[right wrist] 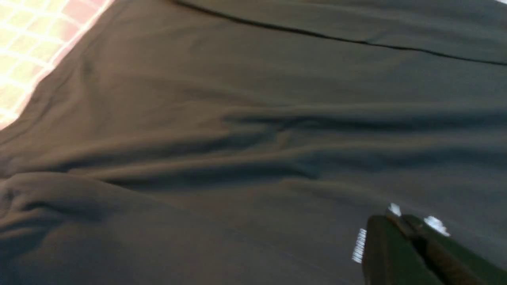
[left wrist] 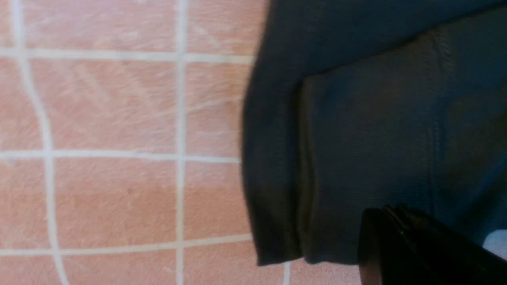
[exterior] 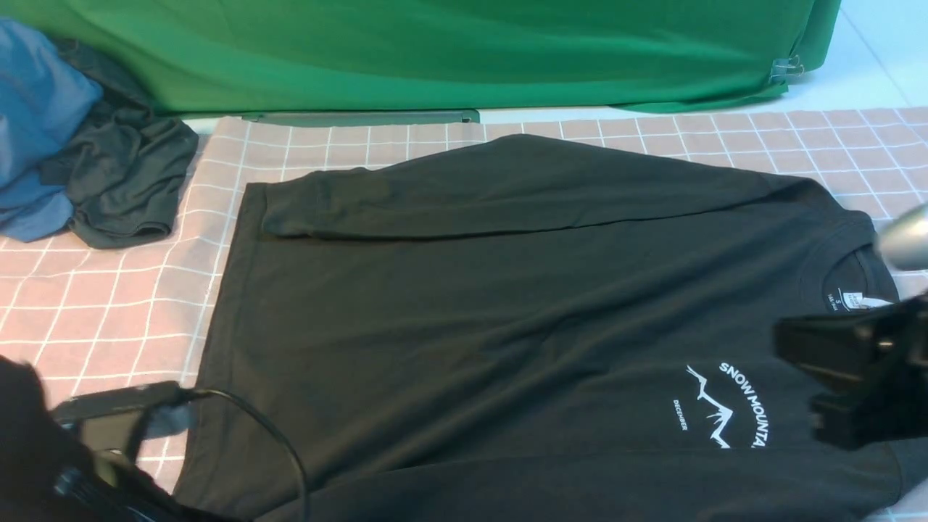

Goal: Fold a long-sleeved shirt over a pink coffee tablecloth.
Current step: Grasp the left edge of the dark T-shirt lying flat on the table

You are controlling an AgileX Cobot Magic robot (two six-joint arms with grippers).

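The black long-sleeved shirt [exterior: 507, 304] lies spread flat on the pink coffee tablecloth [exterior: 109, 304], collar to the right and hem to the left. Its far sleeve is folded across the body. The white mountain print [exterior: 725, 406] and the neck label [exterior: 852, 299] face up. My left gripper [exterior: 145, 413] hangs by the near hem corner. In the left wrist view it [left wrist: 386, 209] is shut over the shirt's [left wrist: 356, 138] hem edge, holding nothing I can see. My right gripper [exterior: 834, 384] hovers beside the print; the right wrist view shows it [right wrist: 398, 219] shut well above the fabric [right wrist: 237, 118].
A plain green cloth [exterior: 435, 51] hangs along the back. A blue garment [exterior: 36, 123] and a smaller dark grey-green garment [exterior: 123, 181] are heaped at the far left. A black cable [exterior: 283, 449] loops over the shirt's near left part.
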